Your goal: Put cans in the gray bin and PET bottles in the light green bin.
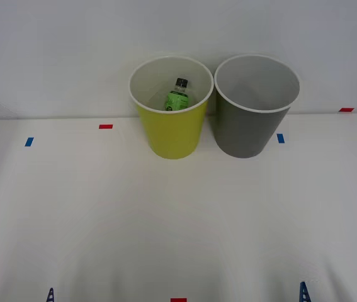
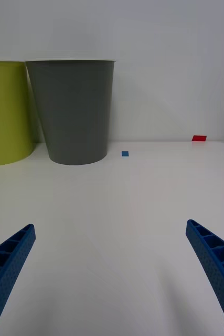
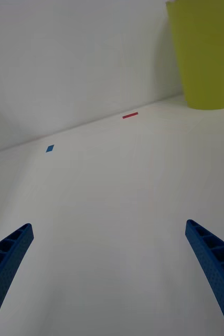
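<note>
One PET bottle (image 1: 177, 95) inside light green bin (image 1: 169, 135); one gray bin (image 1: 247, 129) beside.

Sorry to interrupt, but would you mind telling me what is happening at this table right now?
Nothing is being handled. The small green PET bottle with a black cap lies inside the round lime plastic bin, beside the round dark gray plastic bin. The left tool and right tool hover open and empty at the near edge of the white table.

The left gripper (image 1: 16, 294) is held at the lower left edge and the right gripper (image 1: 334, 292) at the lower right, fingers spread apart.
</note>
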